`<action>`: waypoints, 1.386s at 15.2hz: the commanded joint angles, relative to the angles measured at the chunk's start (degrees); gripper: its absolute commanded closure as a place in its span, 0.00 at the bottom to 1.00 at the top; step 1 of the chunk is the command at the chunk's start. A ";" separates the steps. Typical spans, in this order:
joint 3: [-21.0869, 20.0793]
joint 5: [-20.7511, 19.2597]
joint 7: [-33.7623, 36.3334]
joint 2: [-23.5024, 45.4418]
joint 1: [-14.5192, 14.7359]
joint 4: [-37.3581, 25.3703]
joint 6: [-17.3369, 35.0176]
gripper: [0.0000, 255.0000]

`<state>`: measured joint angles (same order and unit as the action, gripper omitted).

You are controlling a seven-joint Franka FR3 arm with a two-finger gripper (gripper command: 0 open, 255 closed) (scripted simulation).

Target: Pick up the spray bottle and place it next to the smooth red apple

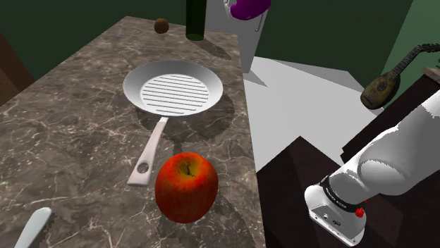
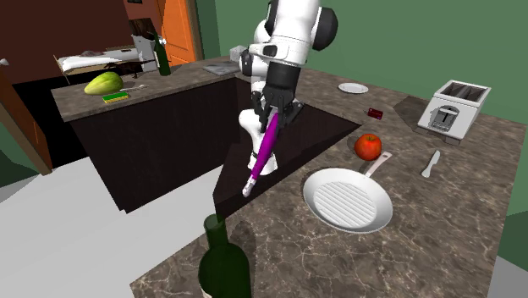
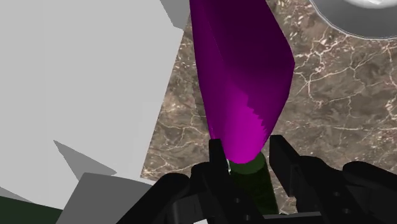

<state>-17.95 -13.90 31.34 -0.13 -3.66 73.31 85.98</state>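
A purple spray bottle (image 3: 245, 83) is clasped at its lower end between my black fingers (image 3: 216, 153); my gripper (image 3: 248, 151) is shut on it. In the second exterior view the gripper (image 2: 273, 110) hangs over the counter's edge, and the bottle (image 2: 262, 152) slants down from it, clear of the surface. The shoulder view has the bottle (image 1: 250, 7) at its top edge, beyond the pan. The red apple (image 1: 185, 187) (image 2: 367, 146) stands on the marble counter (image 1: 70, 141) beside the pan's handle, well apart from the gripper.
A white ridged frying pan (image 1: 173, 88) (image 2: 349, 199) lies between apple and gripper. A dark green bottle (image 1: 195, 17) (image 2: 223, 262) stands at the counter's end near the gripper. A knife (image 2: 431, 162), toaster (image 2: 453, 106), plate (image 2: 353, 87) and small brown ball (image 1: 161, 26) sit around.
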 commanded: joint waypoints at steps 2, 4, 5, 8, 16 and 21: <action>-1.05 0.84 2.08 -4.15 1.04 2.88 -1.63 1.00; -1.91 1.21 3.51 -6.20 1.81 3.61 -3.22 1.00; -2.37 1.38 4.25 -7.13 2.22 3.82 -4.07 1.00; -3.96 1.84 6.58 -9.54 3.40 3.90 -6.86 1.00; -9.77 2.29 14.02 -12.80 6.61 -0.23 -15.89 1.00; -15.59 1.28 20.05 -11.82 8.46 -6.53 -22.85 1.00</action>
<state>-32.00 -12.36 49.62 -12.24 4.30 68.14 64.76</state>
